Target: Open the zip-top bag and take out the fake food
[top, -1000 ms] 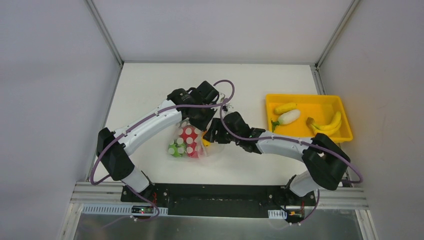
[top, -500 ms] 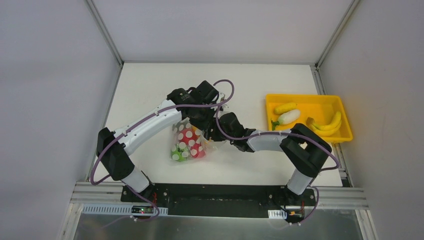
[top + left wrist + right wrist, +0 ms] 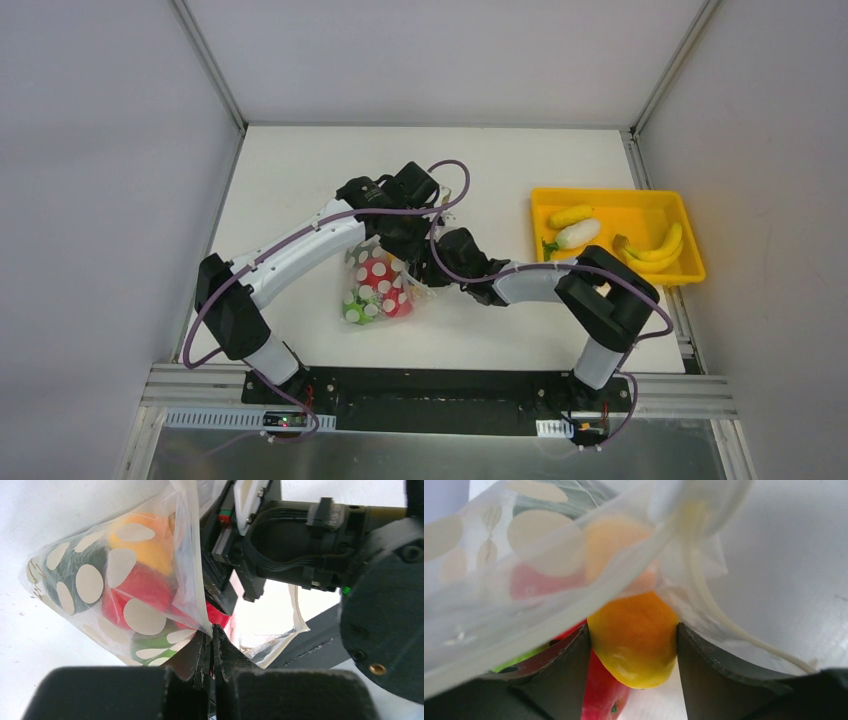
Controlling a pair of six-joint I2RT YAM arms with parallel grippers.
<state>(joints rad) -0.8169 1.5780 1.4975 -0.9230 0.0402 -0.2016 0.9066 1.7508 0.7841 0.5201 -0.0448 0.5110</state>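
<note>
The dotted clear zip-top bag [image 3: 375, 288] lies mid-table with red, green and orange fake food inside; it also shows in the left wrist view [image 3: 120, 585]. My left gripper [image 3: 212, 640] is shut on the bag's top edge and holds it up. My right gripper [image 3: 631, 652] reaches into the bag's mouth, and its jaws press both sides of a glossy orange-yellow fruit [image 3: 634, 637]. A red fruit [image 3: 601, 695] lies just below it. In the top view the right gripper [image 3: 425, 268] sits against the bag's right side, under the left wrist.
A rigid yellow tray [image 3: 688, 225] stands at the right, holding a banana [image 3: 660, 248], a white piece [image 3: 577, 234] and a small yellow piece [image 3: 570, 215]. Grey walls enclose the white table [image 3: 290, 180] on three sides.
My right gripper has moved left into the bag's mouth, and its elbow has folded in. The bag has bunched up narrower under the left gripper, which has barely moved.
</note>
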